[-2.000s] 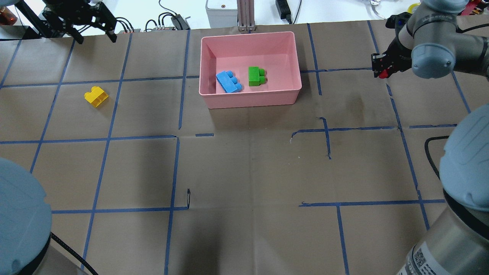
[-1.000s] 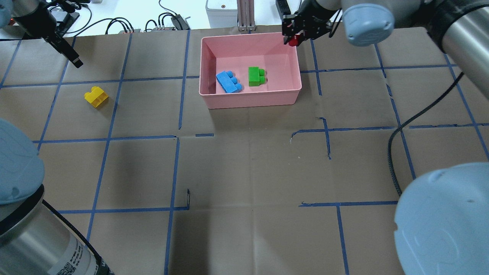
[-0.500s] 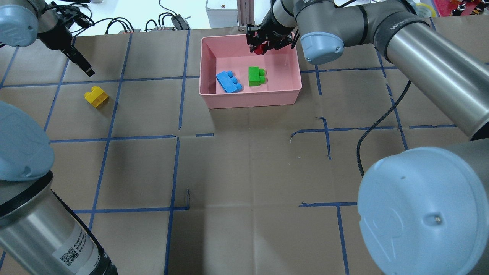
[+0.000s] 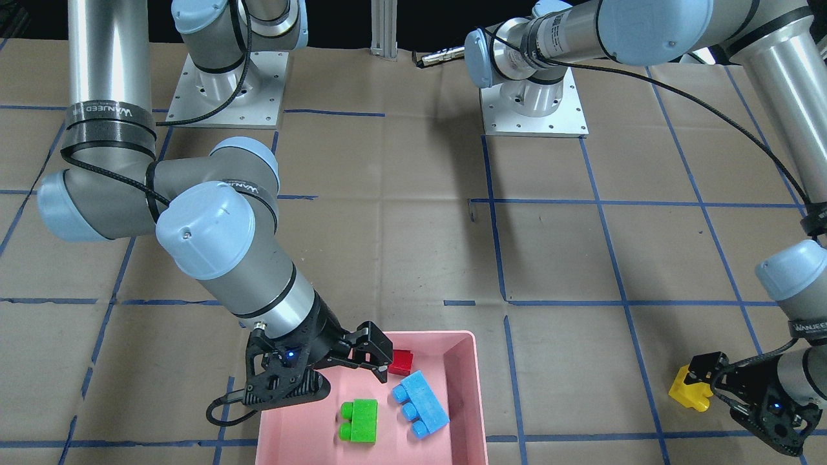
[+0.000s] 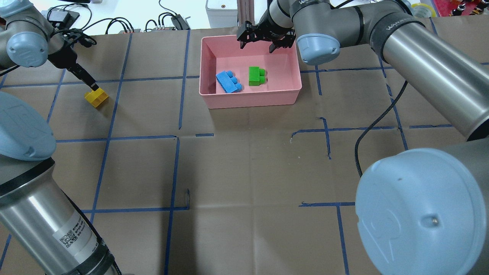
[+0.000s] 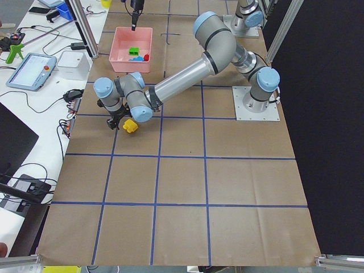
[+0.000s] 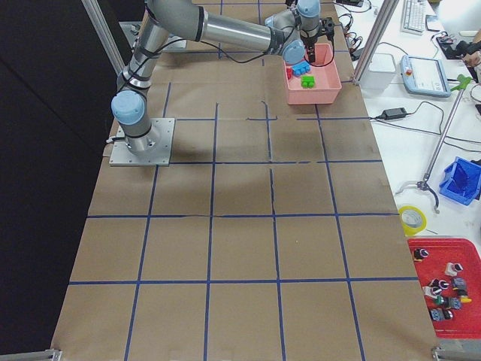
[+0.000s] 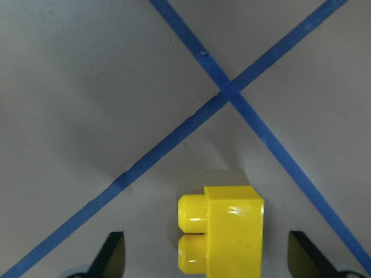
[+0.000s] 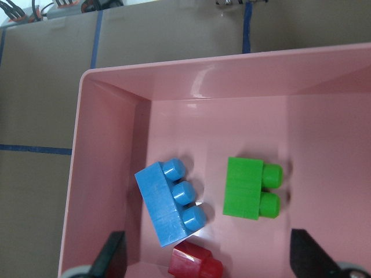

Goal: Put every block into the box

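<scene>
The pink box (image 5: 252,102) holds the blue block (image 5: 228,81) and the green block (image 5: 256,75). The red block (image 4: 402,361) lies on the box floor by the blue one, also in the right wrist view (image 9: 196,263); the overhead view hides it. My right gripper (image 5: 261,41) is open and empty above the box's far side, over the red block. The yellow block (image 5: 96,97) sits on the table at the left. My left gripper (image 5: 91,86) is open, low over it, with a finger on each side of the yellow block (image 8: 223,229), apart from it.
Brown paper with blue tape lines covers the table (image 5: 244,172). Cables and a grey unit (image 5: 221,11) lie beyond the far edge. The right arm's links (image 5: 420,46) stretch across the right half above the table.
My right gripper carried the red block left to above the box, then opened and let it fall in. My left gripper came down from the far left to the yellow block.
</scene>
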Controlling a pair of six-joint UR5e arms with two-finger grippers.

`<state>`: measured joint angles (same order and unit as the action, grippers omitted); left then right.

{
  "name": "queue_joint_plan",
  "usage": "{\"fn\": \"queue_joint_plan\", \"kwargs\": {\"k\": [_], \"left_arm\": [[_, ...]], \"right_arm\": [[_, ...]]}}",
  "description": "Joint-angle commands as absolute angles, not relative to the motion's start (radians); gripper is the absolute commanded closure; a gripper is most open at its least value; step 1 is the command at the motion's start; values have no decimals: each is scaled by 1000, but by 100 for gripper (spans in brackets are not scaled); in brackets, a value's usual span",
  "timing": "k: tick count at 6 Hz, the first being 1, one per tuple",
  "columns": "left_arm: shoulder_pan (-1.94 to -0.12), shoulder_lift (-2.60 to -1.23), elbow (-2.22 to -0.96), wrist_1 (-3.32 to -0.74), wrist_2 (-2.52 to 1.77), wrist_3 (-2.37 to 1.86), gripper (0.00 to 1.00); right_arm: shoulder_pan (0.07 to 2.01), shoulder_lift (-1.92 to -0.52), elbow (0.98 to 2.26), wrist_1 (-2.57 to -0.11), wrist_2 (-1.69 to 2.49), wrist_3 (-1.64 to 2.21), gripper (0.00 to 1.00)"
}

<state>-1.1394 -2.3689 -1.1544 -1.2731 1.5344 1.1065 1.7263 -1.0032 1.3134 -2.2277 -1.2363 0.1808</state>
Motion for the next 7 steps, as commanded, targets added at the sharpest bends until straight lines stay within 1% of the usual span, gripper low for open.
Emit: {"fn": "queue_joint_plan", "kwargs": {"k": [1, 2, 3, 4, 5, 6, 7], "left_arm": [[-1138, -2372, -1199, -1272, 1534, 1106, 1], [-1135, -2372, -1225, -1270, 1535, 1108, 1], [-1135, -2364, -1238, -1266, 1534, 1106, 7], [-1135, -2362, -1238, -1262, 1534, 1104, 22], [-1135, -2362, -1236, -1261, 1537, 1103, 38], [-1135, -2362, -1235, -1255, 1540, 1101, 53], [-1135, -2361, -1230, -1244, 1543, 1100, 66]], "right_arm": [[1641, -1122, 1309, -2010, -1236, 163, 0], [1555, -1203, 1308, -1792, -1239, 68, 0], [1495, -1274, 1308, -1731, -1256, -107, 0], [1470, -1329, 1310, -1711, -1332, -232, 0], [1468, -1376, 1316, -1581, -1423, -265, 0], [1470, -1391, 1322, -1504, -1466, -265, 0], [1471, -1435, 1333, -1493, -1477, -262, 0]]}}
